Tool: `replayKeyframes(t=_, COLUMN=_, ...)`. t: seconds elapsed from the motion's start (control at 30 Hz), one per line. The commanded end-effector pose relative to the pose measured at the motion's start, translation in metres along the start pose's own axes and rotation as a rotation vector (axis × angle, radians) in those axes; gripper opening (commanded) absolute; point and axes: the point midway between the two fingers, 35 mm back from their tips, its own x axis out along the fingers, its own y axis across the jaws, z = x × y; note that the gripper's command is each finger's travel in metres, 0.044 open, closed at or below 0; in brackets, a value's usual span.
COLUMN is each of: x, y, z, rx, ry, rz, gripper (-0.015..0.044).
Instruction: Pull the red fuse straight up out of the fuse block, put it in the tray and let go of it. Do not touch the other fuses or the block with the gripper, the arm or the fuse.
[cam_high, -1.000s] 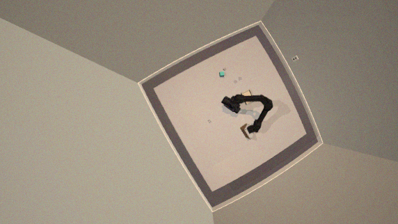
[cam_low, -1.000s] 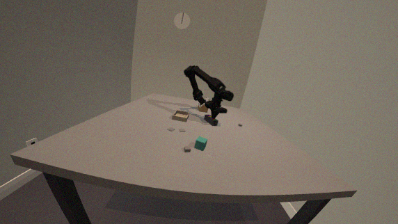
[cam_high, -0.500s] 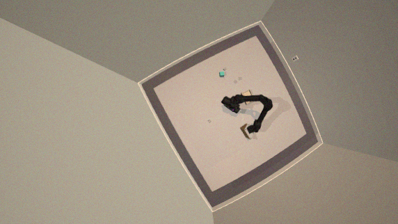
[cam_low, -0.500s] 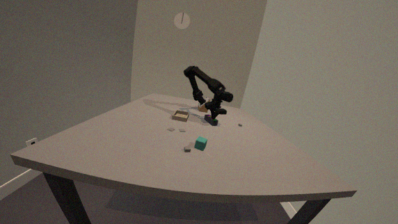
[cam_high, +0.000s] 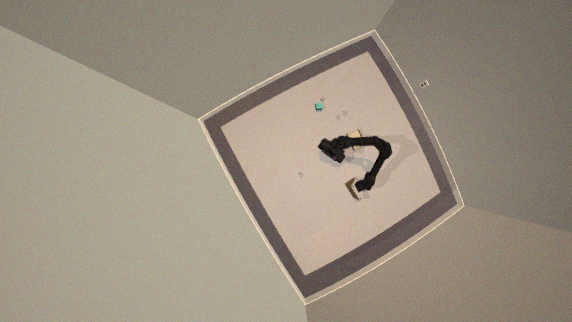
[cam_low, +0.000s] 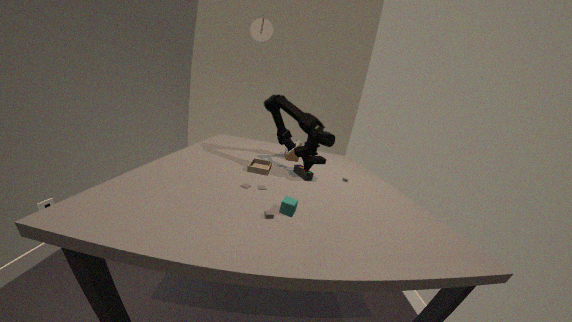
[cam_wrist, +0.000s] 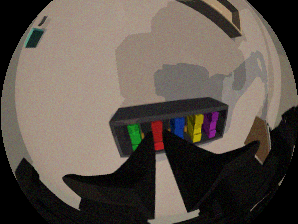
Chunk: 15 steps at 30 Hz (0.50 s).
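In the wrist view a dark fuse block (cam_wrist: 169, 110) holds a row of fuses: green (cam_wrist: 135, 135), red (cam_wrist: 157, 133), blue, yellow and purple. My gripper (cam_wrist: 157, 135) is down at the block, its two dark fingers closed on either side of the red fuse, which still sits in its slot. In the exterior view the gripper (cam_low: 306, 168) hangs right over the block (cam_low: 303, 173). The tan tray (cam_low: 259, 166) lies left of the block, open and empty. In the top view the gripper (cam_high: 334, 156) hides the block.
A teal cube (cam_low: 288, 205) (cam_high: 318, 106) (cam_wrist: 31, 40) lies toward the table's near side with small grey tiles (cam_low: 269, 214) around it. The arm's tan base block (cam_high: 352, 189) stands behind. A small grey piece (cam_low: 345, 179) lies right of the block.
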Motion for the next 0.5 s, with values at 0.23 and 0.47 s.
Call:
replayKeyframes(t=0.23, x=-0.006, y=0.0008, z=-0.0002, rx=0.003, ry=0.001, rz=0.002, gripper=0.0)
replayKeyframes(t=0.47, x=-0.0094, y=0.0009, z=-0.0003, rx=0.002, ry=0.001, rz=0.002, gripper=0.0)
